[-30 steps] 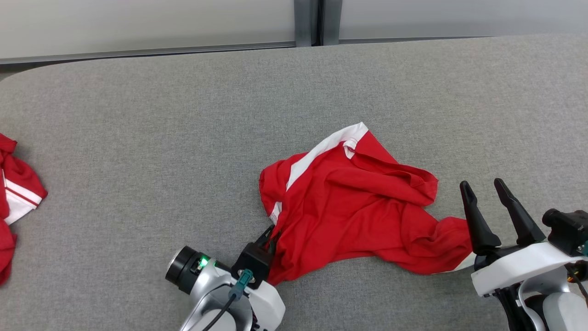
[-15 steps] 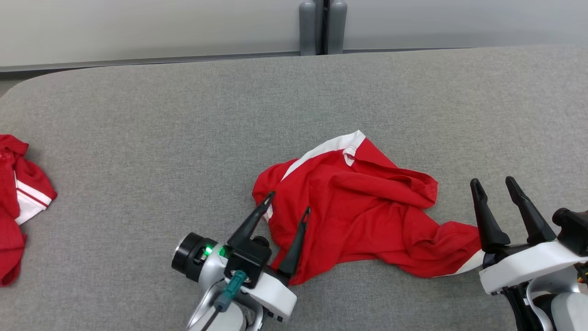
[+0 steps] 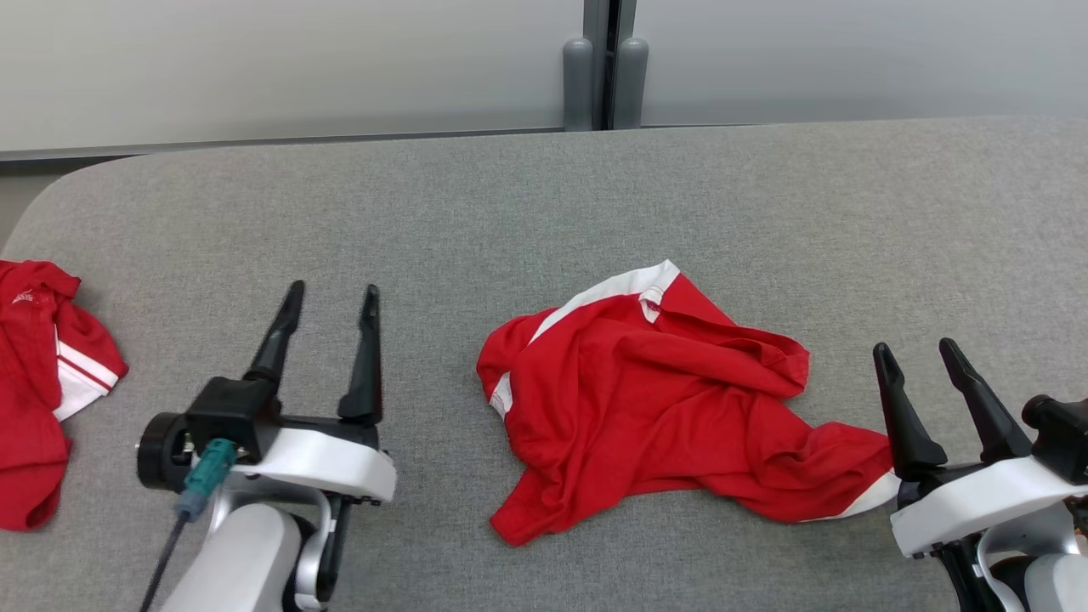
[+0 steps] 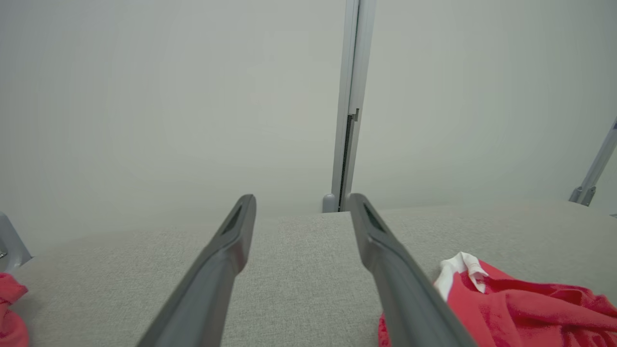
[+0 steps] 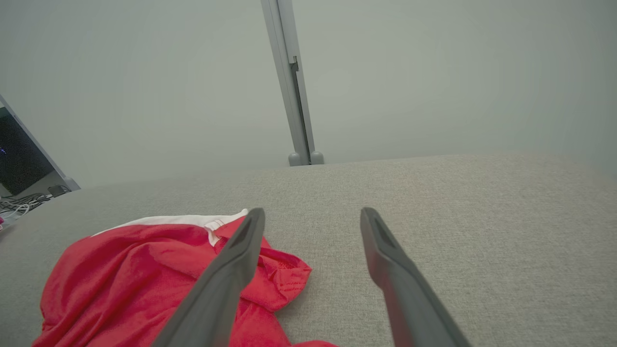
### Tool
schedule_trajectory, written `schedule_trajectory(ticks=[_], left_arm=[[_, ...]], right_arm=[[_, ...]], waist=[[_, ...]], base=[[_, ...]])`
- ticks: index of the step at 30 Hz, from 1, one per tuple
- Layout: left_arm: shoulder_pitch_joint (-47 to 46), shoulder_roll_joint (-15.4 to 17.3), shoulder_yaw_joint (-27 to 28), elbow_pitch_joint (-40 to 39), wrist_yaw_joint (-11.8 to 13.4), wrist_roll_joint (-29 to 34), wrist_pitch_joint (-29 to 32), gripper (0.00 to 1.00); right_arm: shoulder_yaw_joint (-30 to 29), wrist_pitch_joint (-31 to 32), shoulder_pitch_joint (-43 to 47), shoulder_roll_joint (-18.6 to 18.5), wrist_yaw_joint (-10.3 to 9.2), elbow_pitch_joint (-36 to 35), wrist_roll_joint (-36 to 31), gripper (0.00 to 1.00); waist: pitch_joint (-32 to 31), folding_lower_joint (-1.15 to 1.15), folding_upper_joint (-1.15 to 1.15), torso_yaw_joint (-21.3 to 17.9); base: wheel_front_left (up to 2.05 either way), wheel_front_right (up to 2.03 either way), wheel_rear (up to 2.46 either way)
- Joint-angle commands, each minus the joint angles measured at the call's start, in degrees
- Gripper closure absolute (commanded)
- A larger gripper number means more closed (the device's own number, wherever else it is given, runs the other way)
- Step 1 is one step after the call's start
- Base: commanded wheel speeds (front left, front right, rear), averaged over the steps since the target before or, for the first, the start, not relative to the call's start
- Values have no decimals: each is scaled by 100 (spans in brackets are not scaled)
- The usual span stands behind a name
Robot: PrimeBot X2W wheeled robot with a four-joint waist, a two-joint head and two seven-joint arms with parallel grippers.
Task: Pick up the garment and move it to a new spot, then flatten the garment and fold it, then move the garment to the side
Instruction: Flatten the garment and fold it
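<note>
Garment (image 3: 671, 399) of red cloth with a white band lies crumpled on the grey table (image 3: 510, 195), a little to the right of the middle in the head view and in the lower half of the frame. The white band is on its upper edge. A narrow tail of the cloth goes to the lower right and ends at the base of the right gripper (image 3: 914, 347); I cannot tell if the two are touching there.

The right gripper is in the lower right corner of the head view, with its two dark fingers spread and nothing between them. In the right wrist view this gripper (image 5: 313, 212) shows bare table in the gap, and the garment (image 5: 144, 270) is in the lower left, partly behind the left finger (image 5: 231, 270).

The left gripper (image 3: 331, 293) is in the lower left part of the head view, well apart from the garment. Its fingers also stand spread and point up the frame, and they pinch nothing. In the left wrist view the gripper (image 4: 301, 197) has only grey table between the fingers, and the garment (image 4: 506, 303) is in the lower right corner.

A second red cloth (image 3: 34, 382) with white stripes lies at the left edge of the head view. Behind the table is a pale wall with a grey post (image 3: 603, 76) at the top.
</note>
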Motion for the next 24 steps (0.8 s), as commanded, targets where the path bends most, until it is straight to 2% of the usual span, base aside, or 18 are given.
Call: schedule_trajectory(ticks=[1, 6, 13, 24], left_arm=[[47, 107, 122, 51, -65, -105, -28, 0], [210, 405, 364, 184, -235, -335, -24, 0], [509, 660, 407, 167, -297, -398, 1, 0], [646, 713, 288, -6, -280, -359, 64, 0]], right_arm=[[13, 19, 65, -33, 0, -25, -43, 0], [54, 63, 96, -54, 0, -30, -46, 0], [65, 73, 186, -71, 0, -33, -52, 0], [50, 112, 205, -85, 0, -79, -101, 0]], waist=[[-24, 0, 0, 3], [-107, 0, 0, -2], [-227, 0, 0, 4], [-259, 0, 0, 57]], base=[[0, 0, 0], [0, 0, 0], [0, 0, 0], [0, 0, 0]])
